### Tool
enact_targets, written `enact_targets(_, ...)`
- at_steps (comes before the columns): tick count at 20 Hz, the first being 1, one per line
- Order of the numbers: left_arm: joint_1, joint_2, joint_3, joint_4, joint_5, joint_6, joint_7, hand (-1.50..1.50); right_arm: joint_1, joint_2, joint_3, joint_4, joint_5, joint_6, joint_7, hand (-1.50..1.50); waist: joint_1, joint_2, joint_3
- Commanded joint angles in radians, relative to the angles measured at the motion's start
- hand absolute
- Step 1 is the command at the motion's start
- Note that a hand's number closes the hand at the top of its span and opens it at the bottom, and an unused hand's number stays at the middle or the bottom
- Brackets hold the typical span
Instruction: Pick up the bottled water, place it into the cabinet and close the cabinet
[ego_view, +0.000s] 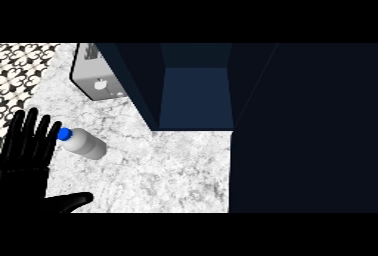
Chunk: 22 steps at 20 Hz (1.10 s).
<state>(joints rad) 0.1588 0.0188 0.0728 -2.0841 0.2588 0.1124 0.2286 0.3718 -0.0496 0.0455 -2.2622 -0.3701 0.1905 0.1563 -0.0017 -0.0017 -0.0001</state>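
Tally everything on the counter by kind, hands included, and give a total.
Bottled water, standing upright, blue cap up, near the left hand: 1
Cabinet, open: 1
Silver appliance, left of the cabinet: 1
Black hand: 1, the left hand, open
Total: 4

We see the left hand (28, 145) cut off at the left edge, its forearm out of view; the toaster (96, 72) cropped at the top, its far side hidden; the cabinet (196, 95) interior lost in shadow, we cannot tell its depth or contents
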Motion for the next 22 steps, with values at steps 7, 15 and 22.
enact_targets(7, 0.144, -0.018, 0.009, -0.014, 0.006, -0.04, -0.097, -1.5, 0.061, 0.017, 0.021, -0.045, 0.0, 0.027, 0.012, -1.5, 0.002, 0.0, 0.0)
enact_targets(15, 0.182, 0.003, 0.07, 0.001, 0.07, -0.123, -0.179, -1.5, 0.191, 0.049, 0.137, 0.006, 0.138, 0.073, -0.181, -1.5, -0.001, 0.0, 0.0)
enact_targets(22, 0.095, 0.043, 0.193, 0.208, 0.098, -0.139, -0.254, -1.5, 0.195, 0.0, 0.04, -0.036, 0.026, 0.117, -0.15, -1.5, -0.004, 0.001, 0.0)
